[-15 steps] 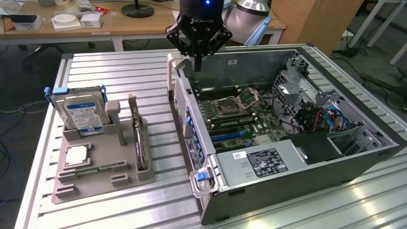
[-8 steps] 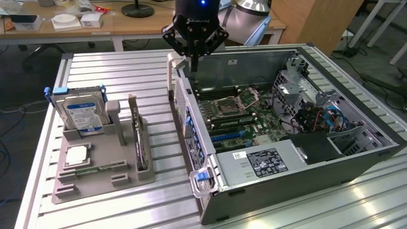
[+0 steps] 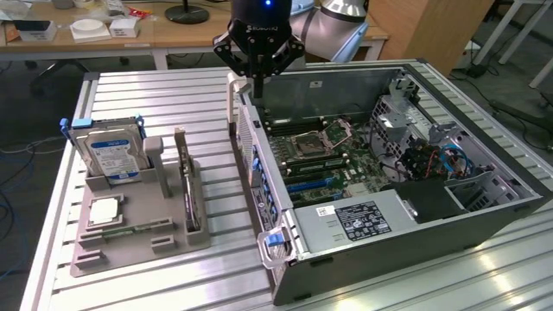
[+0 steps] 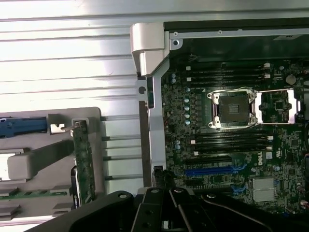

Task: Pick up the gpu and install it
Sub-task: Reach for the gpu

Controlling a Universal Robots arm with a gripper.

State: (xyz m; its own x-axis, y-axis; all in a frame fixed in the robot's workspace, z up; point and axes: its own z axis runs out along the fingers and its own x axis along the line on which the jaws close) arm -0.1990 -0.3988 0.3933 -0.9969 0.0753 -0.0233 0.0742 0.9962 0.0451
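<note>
Gpu (image 3: 185,188), one, standing on edge in gray holder (image 3: 129,243) on tabletop (image 3: 155,97), beside one hard drive (image 3: 108,152). Pincer (image 3: 256,89) hanging with fingers together over one open computer case (image 3: 389,249). Wrist view showing gpu's green face (image 4: 82,164).

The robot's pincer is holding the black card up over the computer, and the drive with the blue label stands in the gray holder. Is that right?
Not quite: the pincer is shut and empty over a corner of the computer case. The gpu stands on edge in the gray holder, next to the hard drive with the blue label, as the exterior view shows.
</note>
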